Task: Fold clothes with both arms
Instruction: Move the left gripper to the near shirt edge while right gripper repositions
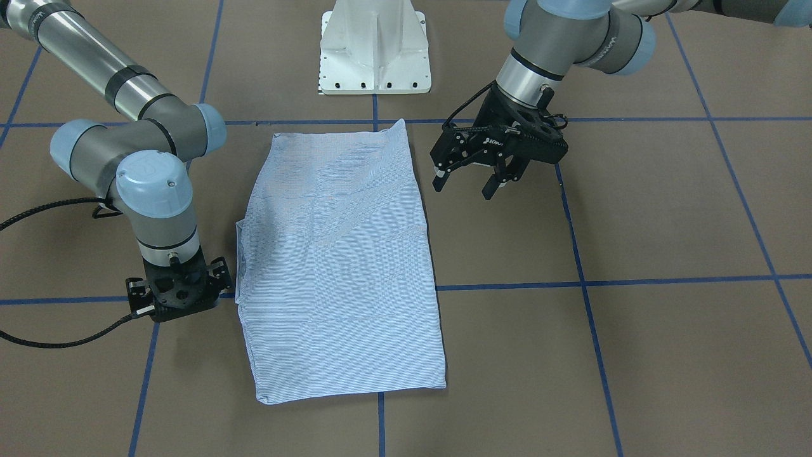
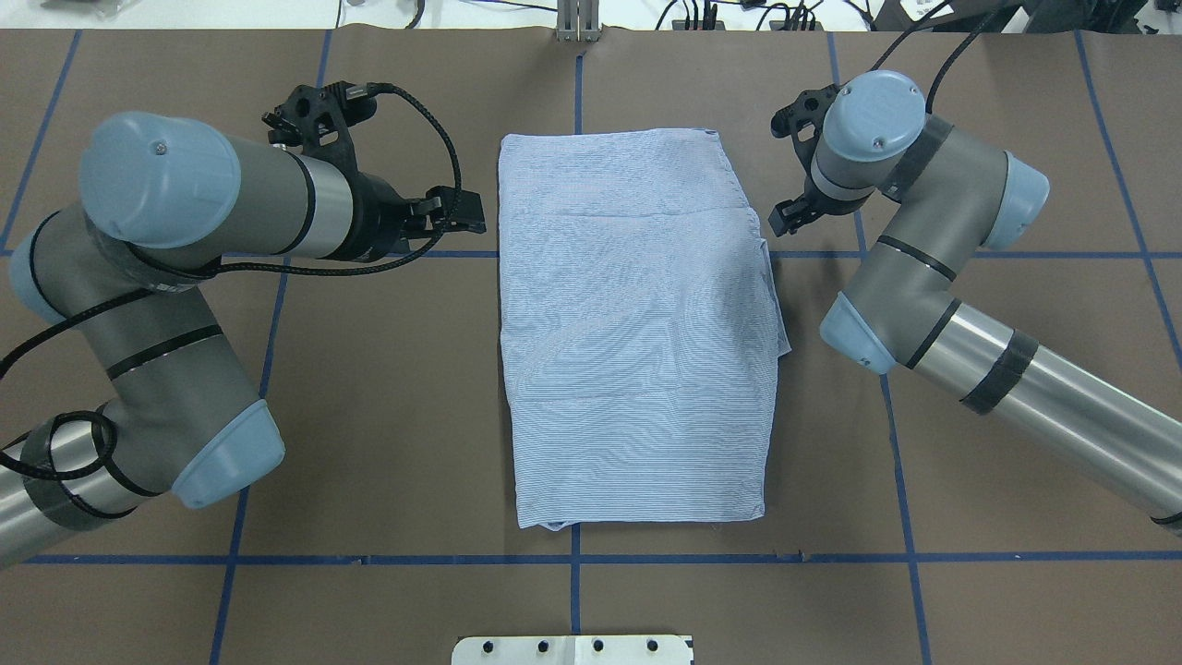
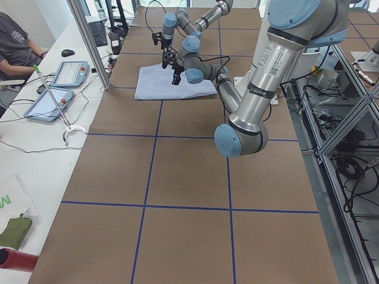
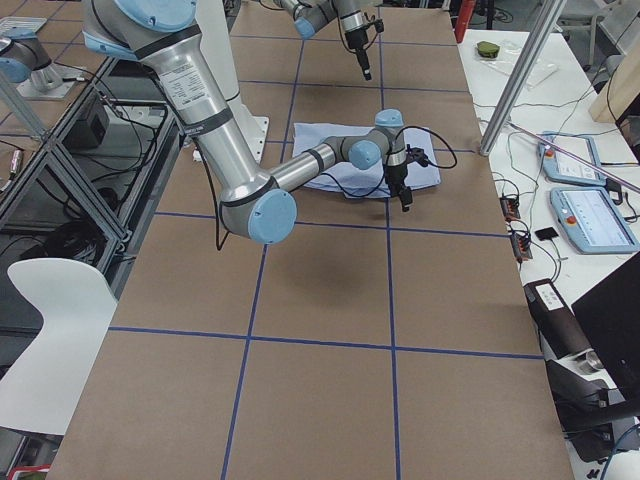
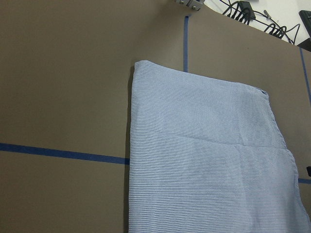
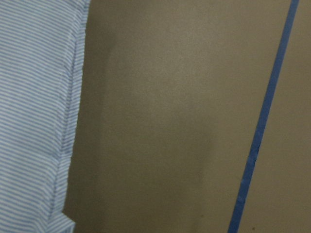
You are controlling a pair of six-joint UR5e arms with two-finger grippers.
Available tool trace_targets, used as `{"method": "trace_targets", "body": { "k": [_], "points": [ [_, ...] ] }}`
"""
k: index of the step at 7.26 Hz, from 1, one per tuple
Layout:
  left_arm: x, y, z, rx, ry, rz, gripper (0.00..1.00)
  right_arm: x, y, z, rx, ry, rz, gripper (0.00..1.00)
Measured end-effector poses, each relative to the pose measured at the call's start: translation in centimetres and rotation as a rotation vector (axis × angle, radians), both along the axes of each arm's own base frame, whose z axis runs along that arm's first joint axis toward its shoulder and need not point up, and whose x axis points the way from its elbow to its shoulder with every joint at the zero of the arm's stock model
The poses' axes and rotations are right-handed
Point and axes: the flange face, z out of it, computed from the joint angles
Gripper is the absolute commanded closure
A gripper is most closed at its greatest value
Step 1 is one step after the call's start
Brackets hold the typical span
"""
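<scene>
The clothes are one light-blue and white striped shirt [image 1: 342, 266], folded into a long rectangle flat on the brown table [image 2: 388, 416]. It also shows as the shirt [image 2: 637, 332] in the overhead view and fills much of the left wrist view [image 5: 209, 155]. My left gripper [image 1: 466, 184] hangs open just off the shirt's edge toward the end away from the robot's base, holding nothing. My right gripper [image 1: 177, 298] points straight down beside the opposite long edge, close to the table. Its fingers are hidden under its body. The right wrist view shows only the shirt's hem [image 6: 34, 111] and bare table.
The white pedestal base [image 1: 374, 51] stands behind the shirt's near end. Blue tape lines [image 2: 572, 559] grid the table. A person [image 3: 15, 44] sits at a side desk with tablets [image 3: 68, 74]. A white chair [image 4: 50, 320] stands off the table.
</scene>
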Motion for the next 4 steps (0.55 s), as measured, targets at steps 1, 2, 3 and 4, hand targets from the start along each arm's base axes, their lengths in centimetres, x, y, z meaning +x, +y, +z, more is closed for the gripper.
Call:
{"method": "trace_targets", "body": {
  "k": [1, 2, 3, 4],
  "points": [
    [-0.1, 0.1, 0.1, -0.002, -0.001, 0.002, 0.00, 0.8, 0.4, -1.4, -0.003, -0.046, -0.012, 0.00],
    [0.3, 0.6, 0.2, -0.011, -0.004, 0.013, 0.00, 2.1, 1.7, -2.4, -0.001, -0.087, -0.022, 0.00],
    [1.6, 1.9, 0.3, -0.037, -0.004, 0.038, 0.00, 3.9, 4.0, -2.7, -0.008, -0.130, -0.039, 0.00],
    [3.5, 4.0, 0.3, -0.080, 0.002, 0.071, 0.00, 5.7, 6.5, -2.8, -0.029, -0.172, -0.048, 0.00]
  ]
}}
